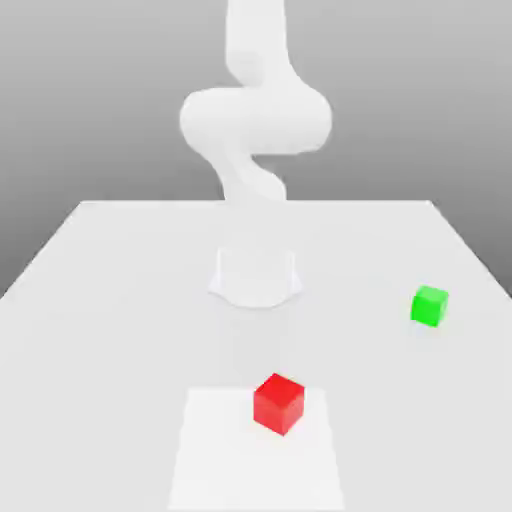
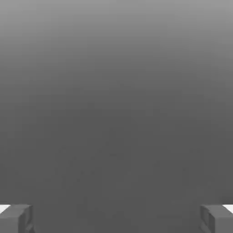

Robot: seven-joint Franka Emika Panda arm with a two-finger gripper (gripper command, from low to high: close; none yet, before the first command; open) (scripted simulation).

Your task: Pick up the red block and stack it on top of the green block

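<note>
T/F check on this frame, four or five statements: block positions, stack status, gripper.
1. The red block sits on top of the green block. False: both rest apart on the table.
2. The green block lies toward the exterior view's right of the red block. True.
3. The gripper is open, nothing between its fingers. True.
4. The hand view shows the red block. False: only a grey background and fingertips.
</note>
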